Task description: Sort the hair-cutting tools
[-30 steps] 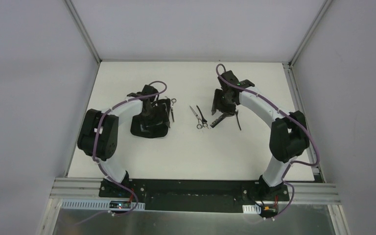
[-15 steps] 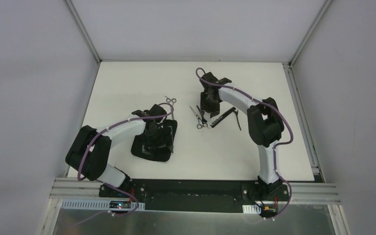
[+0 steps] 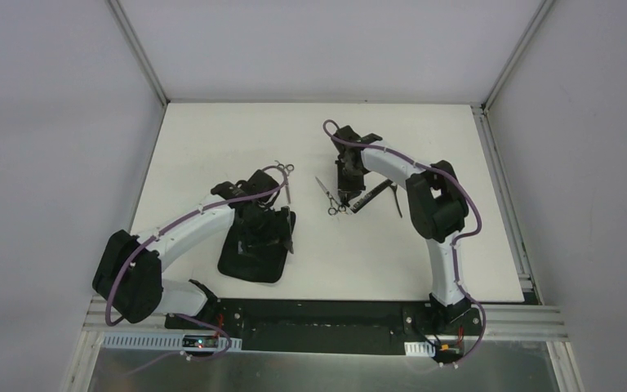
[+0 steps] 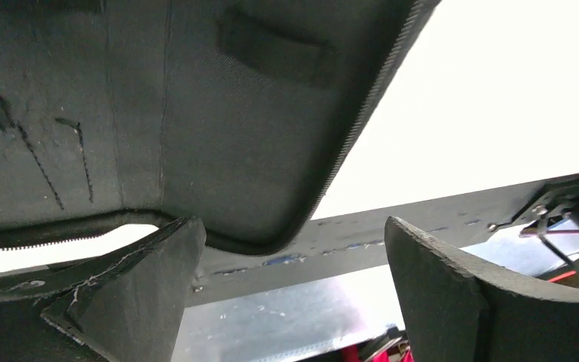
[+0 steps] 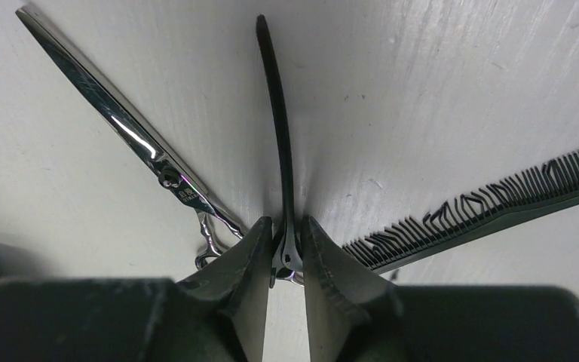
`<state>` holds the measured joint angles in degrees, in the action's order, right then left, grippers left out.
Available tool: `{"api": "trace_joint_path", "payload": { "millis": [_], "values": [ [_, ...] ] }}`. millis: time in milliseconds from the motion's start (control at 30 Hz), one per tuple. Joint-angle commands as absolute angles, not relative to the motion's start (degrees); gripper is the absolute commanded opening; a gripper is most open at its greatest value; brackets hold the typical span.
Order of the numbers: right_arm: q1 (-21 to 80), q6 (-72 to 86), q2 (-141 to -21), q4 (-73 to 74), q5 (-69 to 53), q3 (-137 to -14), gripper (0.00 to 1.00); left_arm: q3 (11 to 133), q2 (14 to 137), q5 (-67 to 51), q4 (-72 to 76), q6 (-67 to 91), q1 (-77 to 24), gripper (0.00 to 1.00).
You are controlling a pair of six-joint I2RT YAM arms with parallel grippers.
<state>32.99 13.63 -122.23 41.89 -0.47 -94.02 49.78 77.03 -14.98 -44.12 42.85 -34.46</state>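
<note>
My right gripper is shut on the ring end of a thin dark clip that lies on the table; in the top view this gripper is at mid-table. Silver scissors lie just left of the clip and a black comb just right. A second pair of silver ring-handled scissors lies beside the black zip case. My left gripper hovers over the case with its fingers wide open; the case's zip edge fills the view above them.
A thin dark tool lies right of the comb. The metal rail at the table's near edge shows just past the case. White walls enclose the table on three sides.
My left arm has drawn back toward the near edge and the case has slid with it. My right gripper has moved left from the comb onto the clip.
</note>
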Motion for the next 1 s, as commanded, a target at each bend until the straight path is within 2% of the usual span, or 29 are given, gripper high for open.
{"api": "trace_joint_path", "payload": {
  "millis": [0,100,433,733,967],
  "values": [
    [33.4,12.28,-119.94,41.51,-0.35,-92.37,0.21,54.56,75.38,-10.84,-45.9,43.31,-34.46,0.97],
    [33.53,12.18,-117.03,41.39,1.35,-91.52,0.13,56.59,76.51,-10.3,-45.88,42.52,-34.4,0.97],
    [37.46,12.27,-103.65,40.46,-0.38,-85.66,0.13,65.27,75.86,-7.9,-39.97,41.22,-31.82,0.96],
    [42.82,13.69,-93.24,33.56,-2.6,-79.4,0.14,66.83,78.2,-15.02,-27.31,47.49,-27.14,0.94],
    [46.62,14.05,-88.49,27.99,-2.83,-76.28,0.15,70.29,83.87,-21.45,-20.76,51.36,-26.75,0.87]
  ]
}}
